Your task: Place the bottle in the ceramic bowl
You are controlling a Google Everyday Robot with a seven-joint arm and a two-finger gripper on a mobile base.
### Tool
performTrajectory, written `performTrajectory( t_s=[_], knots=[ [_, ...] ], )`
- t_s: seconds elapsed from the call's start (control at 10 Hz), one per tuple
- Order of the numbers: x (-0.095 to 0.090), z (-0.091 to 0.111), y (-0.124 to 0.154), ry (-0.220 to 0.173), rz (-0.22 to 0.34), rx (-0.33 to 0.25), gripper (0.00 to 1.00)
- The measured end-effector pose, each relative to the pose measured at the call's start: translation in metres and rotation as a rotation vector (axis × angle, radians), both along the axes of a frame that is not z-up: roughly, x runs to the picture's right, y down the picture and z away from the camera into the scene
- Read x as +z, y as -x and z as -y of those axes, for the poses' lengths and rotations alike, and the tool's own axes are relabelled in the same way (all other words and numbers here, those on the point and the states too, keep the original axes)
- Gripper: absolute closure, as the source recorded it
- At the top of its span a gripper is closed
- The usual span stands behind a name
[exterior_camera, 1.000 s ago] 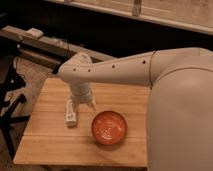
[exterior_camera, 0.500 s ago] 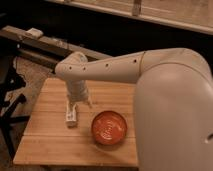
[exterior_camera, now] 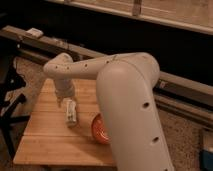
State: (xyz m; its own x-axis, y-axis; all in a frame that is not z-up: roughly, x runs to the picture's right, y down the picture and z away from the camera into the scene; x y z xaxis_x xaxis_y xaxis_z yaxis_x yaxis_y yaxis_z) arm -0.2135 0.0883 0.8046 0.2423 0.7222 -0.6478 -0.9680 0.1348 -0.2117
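The pale slim bottle (exterior_camera: 70, 113) lies on the wooden table (exterior_camera: 45, 135), left of the bowl. My gripper (exterior_camera: 66, 102) hangs down from the white arm (exterior_camera: 125, 95) right over the bottle's far end, well clear of it. The glossy orange-red ceramic bowl (exterior_camera: 98, 129) stands just right of the bottle. Only its left edge shows; the rest is hidden behind my arm's large white link.
The table's left and front edges drop off to a speckled floor. A dark stand (exterior_camera: 10, 107) is at the left. A long dark rail (exterior_camera: 50, 45) with a small white object (exterior_camera: 35, 33) on it runs behind the table.
My gripper has moved left, from between bottle and bowl to over the bottle. The arm's big link has swung in front of the view and now covers most of the bowl.
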Motion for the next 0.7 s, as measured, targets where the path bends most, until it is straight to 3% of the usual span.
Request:
performTrajectory(
  t_s=[0.3,0.7],
  knots=[
    [0.047,-0.009,0.012,0.021,0.006,-0.027,0.35],
    [0.068,-0.013,0.003,0.031,-0.028,-0.048,0.35]
  ],
)
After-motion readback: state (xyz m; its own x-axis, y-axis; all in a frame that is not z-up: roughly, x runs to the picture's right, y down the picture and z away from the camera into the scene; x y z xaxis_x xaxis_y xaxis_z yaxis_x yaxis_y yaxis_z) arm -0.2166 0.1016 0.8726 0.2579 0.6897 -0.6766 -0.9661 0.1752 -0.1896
